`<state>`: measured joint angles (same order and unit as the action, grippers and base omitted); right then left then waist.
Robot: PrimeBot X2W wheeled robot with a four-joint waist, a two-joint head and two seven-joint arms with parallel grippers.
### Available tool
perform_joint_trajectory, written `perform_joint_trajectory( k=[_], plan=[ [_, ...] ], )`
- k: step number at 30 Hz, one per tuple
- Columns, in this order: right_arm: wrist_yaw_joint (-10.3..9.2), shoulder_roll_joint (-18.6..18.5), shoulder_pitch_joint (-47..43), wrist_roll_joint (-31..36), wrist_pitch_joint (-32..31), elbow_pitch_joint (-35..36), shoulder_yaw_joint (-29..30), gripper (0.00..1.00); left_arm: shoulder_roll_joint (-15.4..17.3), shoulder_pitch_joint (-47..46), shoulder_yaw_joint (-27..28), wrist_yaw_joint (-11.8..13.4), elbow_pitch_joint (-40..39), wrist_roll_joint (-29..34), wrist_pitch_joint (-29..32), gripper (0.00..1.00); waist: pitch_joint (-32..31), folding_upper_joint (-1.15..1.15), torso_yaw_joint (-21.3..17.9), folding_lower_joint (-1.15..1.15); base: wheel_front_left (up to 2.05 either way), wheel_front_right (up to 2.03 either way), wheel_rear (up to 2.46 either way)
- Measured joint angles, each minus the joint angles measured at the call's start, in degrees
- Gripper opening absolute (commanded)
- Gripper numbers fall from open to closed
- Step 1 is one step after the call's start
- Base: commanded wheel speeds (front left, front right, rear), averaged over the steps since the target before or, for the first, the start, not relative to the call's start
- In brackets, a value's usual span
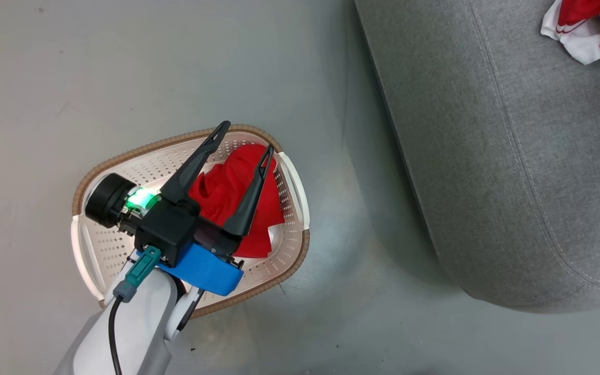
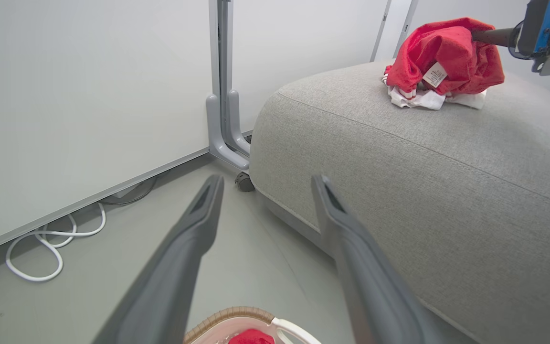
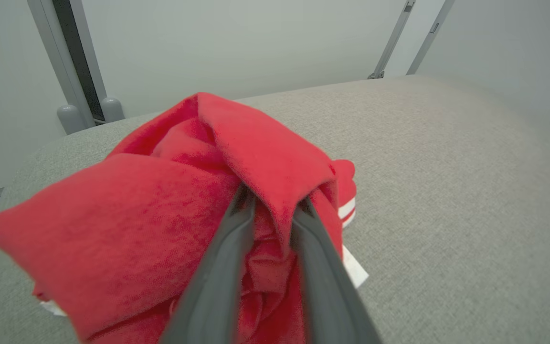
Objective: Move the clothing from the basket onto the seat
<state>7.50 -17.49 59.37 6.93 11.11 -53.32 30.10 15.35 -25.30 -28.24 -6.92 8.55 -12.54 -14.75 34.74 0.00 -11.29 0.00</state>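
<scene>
— While the left gripper hangs over the basket, how do its fingers stand?
— Spread wide, holding nothing, the pale forearm rising from the lower left. One red garment lies bunched in the basket beneath them.
— And the right gripper?
— Reached out level over the sofa, fingers narrowly apart and buried in the other garment, which rests on the cushion. Pinched or loose, I cannot tell.

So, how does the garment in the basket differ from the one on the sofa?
The garment in the basket lies below the open left pincer; the garment on the sofa sits between the right pincer's fingers. The sofa one shows a white label; the basket one none. Both are crumpled, red.
</scene>
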Motion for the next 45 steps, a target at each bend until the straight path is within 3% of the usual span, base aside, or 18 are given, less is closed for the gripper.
perform_joint_trajectory(
  k=[21,35,45],
  plan=[
    [0.0,0.7,-2.3,-1.5,-0.4,-0.2,0.2,1.0,-1.8,0.8,0.0,0.1,1.4,-0.4,-0.2,1.0,-3.6,0.0,0.7,0.0,0.0,0.0,0.0],
    [-0.01,1.7,-11.4,-5.0,-0.3,3.7,-8.1,1.0,-6.4,7.0,4.9,0.1,4.3,-1.7,-0.3,1.0,-13.5,0.0,1.6,-0.01,0.0,0.0,0.0],
    [-0.01,2.9,-24.6,-10.8,-1.3,13.8,-15.9,1.0,-9.8,13.3,9.2,-0.2,7.5,-3.1,-0.3,1.0,-23.0,0.0,4.0,-0.02,0.0,0.0,0.0]
  ],
)
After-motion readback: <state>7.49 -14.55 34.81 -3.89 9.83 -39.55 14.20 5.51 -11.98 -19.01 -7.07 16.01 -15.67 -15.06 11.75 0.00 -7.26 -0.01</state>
